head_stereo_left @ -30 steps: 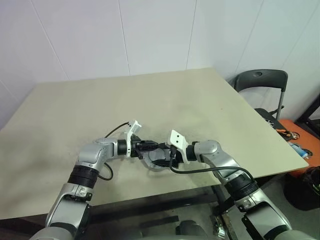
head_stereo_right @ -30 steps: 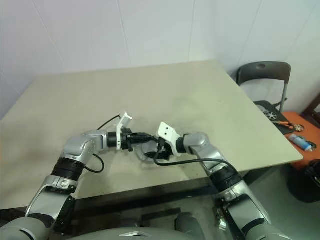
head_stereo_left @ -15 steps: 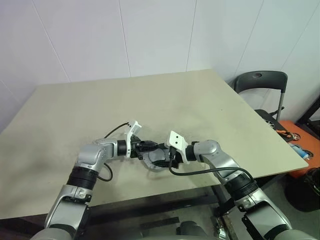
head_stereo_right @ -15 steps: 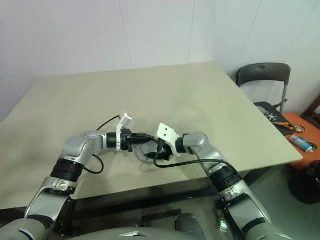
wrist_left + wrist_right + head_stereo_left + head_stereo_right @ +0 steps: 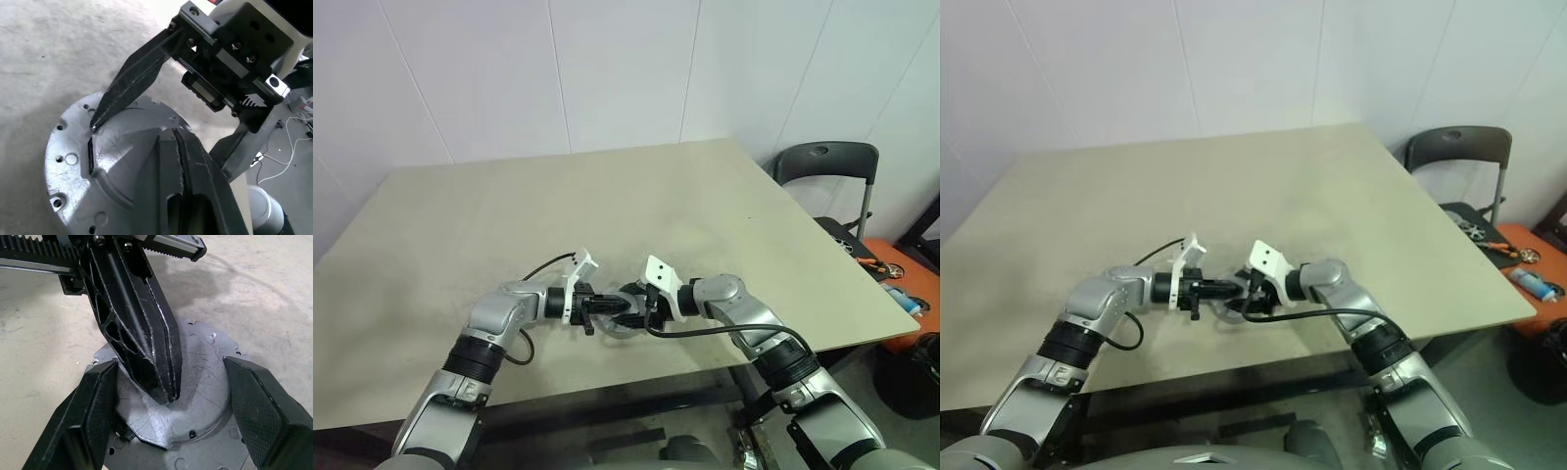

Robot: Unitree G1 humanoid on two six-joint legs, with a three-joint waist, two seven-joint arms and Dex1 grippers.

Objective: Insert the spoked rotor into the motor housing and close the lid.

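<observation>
While the lid lies flat on the desk near its front edge, I see my right claw spread wide with a finger at either side of the lid, and my left claw pressed shut, its tips just above the lid's top face.

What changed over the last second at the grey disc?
The left gripper closed its fingers, empty, and pulled back slightly toward the robot, tips still over the lid. The right gripper stayed spread around the lid's rim; the lid remains on the table.
</observation>
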